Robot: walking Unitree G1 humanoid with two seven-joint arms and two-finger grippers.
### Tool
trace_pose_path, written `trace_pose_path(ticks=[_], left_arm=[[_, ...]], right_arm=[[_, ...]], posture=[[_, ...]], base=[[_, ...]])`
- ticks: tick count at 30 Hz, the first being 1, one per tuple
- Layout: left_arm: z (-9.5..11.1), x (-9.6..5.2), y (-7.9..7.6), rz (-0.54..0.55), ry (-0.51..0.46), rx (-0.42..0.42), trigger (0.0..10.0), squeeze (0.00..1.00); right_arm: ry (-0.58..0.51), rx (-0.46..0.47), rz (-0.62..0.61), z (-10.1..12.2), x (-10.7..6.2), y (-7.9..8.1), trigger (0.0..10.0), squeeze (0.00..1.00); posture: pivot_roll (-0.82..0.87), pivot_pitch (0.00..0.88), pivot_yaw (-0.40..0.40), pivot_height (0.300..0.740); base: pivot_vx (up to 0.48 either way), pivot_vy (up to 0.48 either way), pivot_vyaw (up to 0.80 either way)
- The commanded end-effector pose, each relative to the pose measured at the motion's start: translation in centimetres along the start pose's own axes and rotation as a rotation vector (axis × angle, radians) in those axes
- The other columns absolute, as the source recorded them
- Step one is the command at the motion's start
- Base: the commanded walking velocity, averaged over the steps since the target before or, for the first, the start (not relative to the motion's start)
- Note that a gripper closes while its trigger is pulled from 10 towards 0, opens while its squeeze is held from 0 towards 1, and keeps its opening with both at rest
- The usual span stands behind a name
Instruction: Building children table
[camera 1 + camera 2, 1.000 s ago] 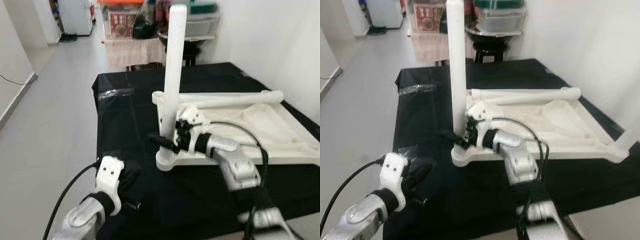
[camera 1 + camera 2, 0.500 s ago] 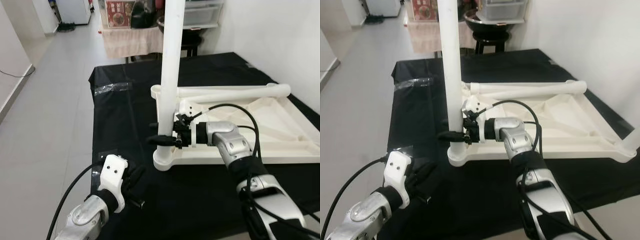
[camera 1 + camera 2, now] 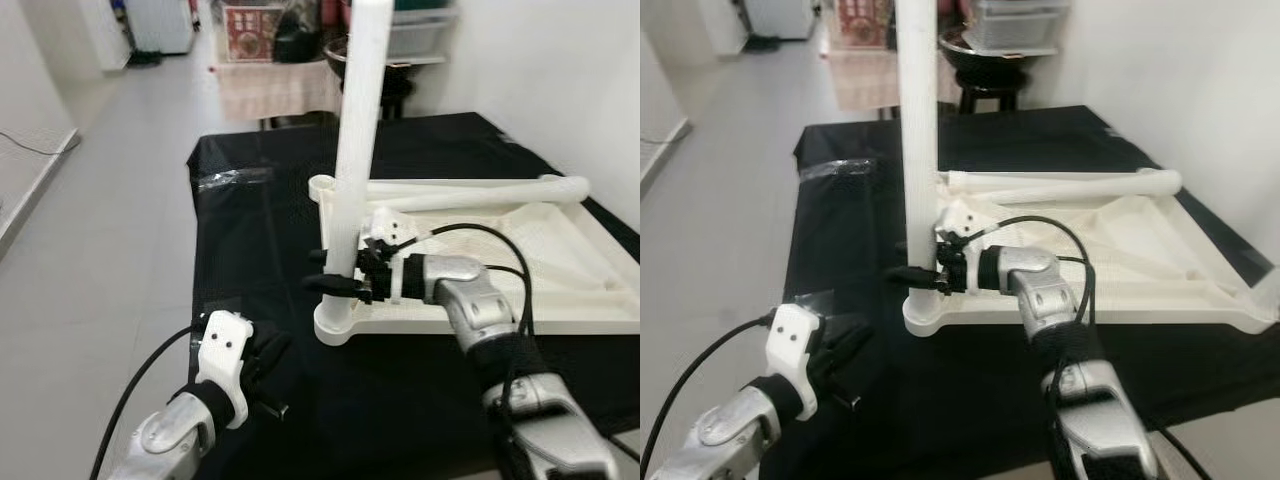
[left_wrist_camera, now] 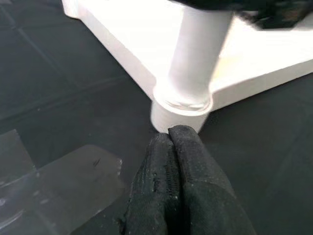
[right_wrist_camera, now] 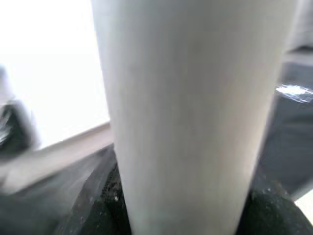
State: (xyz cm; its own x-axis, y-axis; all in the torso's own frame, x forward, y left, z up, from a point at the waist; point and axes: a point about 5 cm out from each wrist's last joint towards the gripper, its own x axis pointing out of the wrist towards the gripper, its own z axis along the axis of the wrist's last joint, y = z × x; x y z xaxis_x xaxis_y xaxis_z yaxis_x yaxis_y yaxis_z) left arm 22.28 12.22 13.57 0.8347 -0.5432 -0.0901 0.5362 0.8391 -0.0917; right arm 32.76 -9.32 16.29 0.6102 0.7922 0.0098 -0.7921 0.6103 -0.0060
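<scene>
Bench (image 3: 260, 230): covered in black cloth, standing beside a white wall, grey floor (image 3: 90, 220) at its 9 o'clock side.

Tabletop (image 3: 560, 250): white plastic, lying upside down on the black cloth, rim upward, occupying the bench from centre toward 3 o'clock. Its near corner socket (image 3: 340, 322) sits toward the bench's front.

Upright leg (image 3: 355, 130): white tube, standing vertical in that near corner socket, its top running past the frame edge.

Loose leg (image 3: 470, 192): a second white tube, lying flat across the far edge of the tabletop, at 12 o'clock from the upright leg's base.

Right gripper (image 3: 338, 283): reaching in level from 3 o'clock, black fingers clamped on either side of the upright leg low down, just above the socket. The right wrist view shows the tube pressed between the two fingers (image 5: 274, 215). Silver forearm and a looping black cable (image 3: 480, 240) trail behind over the tabletop.

Left gripper (image 4: 173, 147): low over the black cloth at 7 o'clock from the socket, fingers pressed together with nothing between them, tips pointing at the socket's base and close to it; contact cannot be judged.

Clear tape patch (image 4: 73, 181): stuck flat on the cloth beside the left gripper. A second glossy patch (image 3: 232, 180) lies at the bench's far 10 o'clock corner.

Background: blurred shelving and a cloth-draped stand (image 3: 270, 85) beyond the bench at 12 o'clock.
</scene>
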Motion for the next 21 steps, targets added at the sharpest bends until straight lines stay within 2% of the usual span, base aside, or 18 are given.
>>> trace_pose_path(ticks=[1,2,3,4,6,8,9,11,12,13,15,18,20,21], left_arm=[[-0.4,-0.2,0.3,0.008,0.019,0.0,10.0,0.0],[-0.3,-0.1,0.4,0.023,0.013,0.004,10.0,0.0],[-0.3,-0.1,0.4,0.023,0.013,0.004,10.0,0.0],[-0.3,-0.1,0.5,0.039,0.008,0.015,10.0,0.0],[-0.3,0.2,0.8,0.056,0.006,0.02,10.0,0.0],[-0.4,0.2,0.8,0.053,0.009,0.023,10.0,0.0],[-0.3,0.3,0.8,0.051,0.009,0.022,10.0,0.0],[-0.3,0.3,0.8,0.052,0.007,0.02,10.0,0.0],[-0.3,0.4,0.8,0.055,0.004,0.02,10.0,0.0],[-0.3,0.4,0.8,0.057,0.003,0.019,10.0,0.0],[-0.3,0.4,0.8,0.058,0.003,0.018,10.0,0.0],[-0.4,0.5,0.8,0.059,0.004,0.015,10.0,0.0],[-0.4,0.5,0.8,0.059,0.004,0.015,10.0,0.0],[-0.4,0.5,0.8,0.055,0.007,0.013,10.0,0.0]], right_arm=[[0.072,0.061,-0.106,-1.9,-0.3,0.4,0.0,0.0],[0.023,0.011,-0.205,-1.5,-0.8,1.2,0.0,0.0],[0.023,0.011,-0.205,-1.5,-0.8,1.2,0.0,0.0],[0.037,0.063,-0.295,-2.3,-1.1,0.8,0.0,0.0],[0.04,0.067,-0.261,-2.0,-0.6,-0.1,0.0,0.0],[0.065,0.069,-0.228,-2.3,-0.3,0.1,0.0,0.0],[0.076,0.029,-0.147,-2.2,0.1,0.9,0.6,0.0],[0.069,0.021,-0.125,-1.9,0.2,1.1,0.6,0.0],[0.04,0.034,-0.086,-1.5,0.2,1.3,10.0,0.0],[0.012,0.053,-0.036,-1.0,0.1,1.2,10.0,0.97],[-0.002,0.068,-0.024,-0.7,0.0,1.4,10.0,0.97],[-0.004,0.025,0.085,0.4,-0.2,1.2,10.0,1.0],[-0.004,0.025,0.085,0.4,-0.2,1.2,10.0,1.0],[-0.017,-0.029,0.199,2.2,-0.3,0.0,10.0,1.0]], posture=[[-0.03,0.101,-0.032,0.74],[-0.02,0.101,-0.036,0.74],[-0.02,0.101,-0.036,0.74],[-0.04,0.079,-0.015,0.74],[-0.02,0.08,-0.016,0.74],[-0.03,0.07,-0.022,0.74],[-0.02,0.07,-0.027,0.74],[-0.02,0.07,-0.027,0.74],[-0.02,0.062,-0.026,0.74],[-0.01,0.061,-0.03,0.74],[-0.01,0.061,-0.03,0.74],[0.0,0.057,-0.032,0.74],[0.0,0.057,-0.032,0.74],[0.0,0.056,-0.034,0.74]], base=[[0.0,0.0,0.0],[0.0,0.0,0.0],[0.0,0.0,0.0],[0.0,0.0,0.0],[0.0,0.0,0.0],[0.0,0.0,0.0],[0.0,0.0,0.0],[0.0,0.0,0.0],[0.0,0.0,0.0],[0.0,0.0,0.0],[0.0,0.0,0.0],[0.0,0.0,0.0],[0.0,0.0,0.0],[0.0,0.0,0.0]])
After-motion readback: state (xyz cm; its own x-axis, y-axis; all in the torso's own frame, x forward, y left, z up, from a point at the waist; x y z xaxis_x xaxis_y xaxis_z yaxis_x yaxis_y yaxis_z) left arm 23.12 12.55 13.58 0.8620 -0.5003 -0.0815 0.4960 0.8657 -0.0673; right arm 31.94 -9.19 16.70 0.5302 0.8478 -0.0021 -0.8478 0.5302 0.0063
